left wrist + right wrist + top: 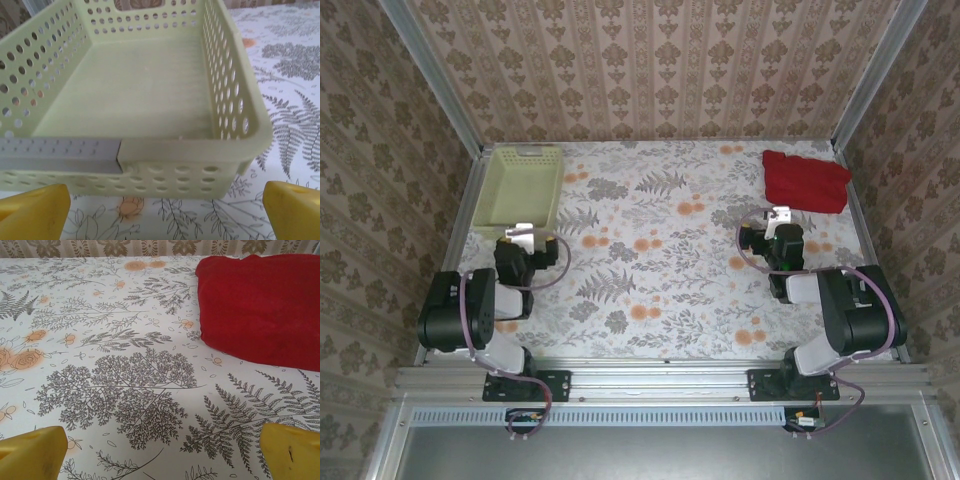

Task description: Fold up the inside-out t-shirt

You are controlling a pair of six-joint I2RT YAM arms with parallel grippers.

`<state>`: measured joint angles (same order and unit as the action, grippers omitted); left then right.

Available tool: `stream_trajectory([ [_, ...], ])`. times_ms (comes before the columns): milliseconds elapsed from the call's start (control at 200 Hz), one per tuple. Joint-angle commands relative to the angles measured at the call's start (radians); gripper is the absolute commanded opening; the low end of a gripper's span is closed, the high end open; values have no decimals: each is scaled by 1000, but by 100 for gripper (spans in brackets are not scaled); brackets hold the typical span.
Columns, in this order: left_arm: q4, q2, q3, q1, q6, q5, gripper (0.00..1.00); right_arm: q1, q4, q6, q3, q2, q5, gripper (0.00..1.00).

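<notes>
Nearest to us, over the fern-and-flower patterned table (660, 290), both our tools are released. Our left gripper (525, 233) has its yellow fingers (32, 212) spread wide with nothing between them, just short of the near wall of the pale yellow-green perforated plastic basket (520, 190), and our right gripper (780, 214) is likewise spread wide over bare tabletop. Farther back, in the far right corner, the soft red cloth t-shirt (807, 181) lies as a compact bundle, apart from our right gripper and well apart from the basket at far left.
</notes>
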<state>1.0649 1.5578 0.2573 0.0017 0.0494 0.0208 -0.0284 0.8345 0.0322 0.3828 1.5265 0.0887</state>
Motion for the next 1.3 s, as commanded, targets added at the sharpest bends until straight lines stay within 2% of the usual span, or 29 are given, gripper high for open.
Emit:
stream_trajectory([
  [0, -97, -13, 94, 8, 1, 24, 100, 5, 29, 3, 21, 7, 0, 100],
  [65, -175, -15, 135, 7, -11, -8, 100, 2, 36, 4, 19, 6, 17, 100],
  [250, -177, -12, 140, -7, -3, -41, 100, 3, 34, 5, 20, 6, 14, 100],
  [340, -159, -12, 131, -38, 5, -123, 100, 3, 34, 5, 20, 6, 14, 100],
  [1295, -166, -12, 134, -36, 4, -118, 100, 3, 34, 5, 20, 7, 14, 100],
])
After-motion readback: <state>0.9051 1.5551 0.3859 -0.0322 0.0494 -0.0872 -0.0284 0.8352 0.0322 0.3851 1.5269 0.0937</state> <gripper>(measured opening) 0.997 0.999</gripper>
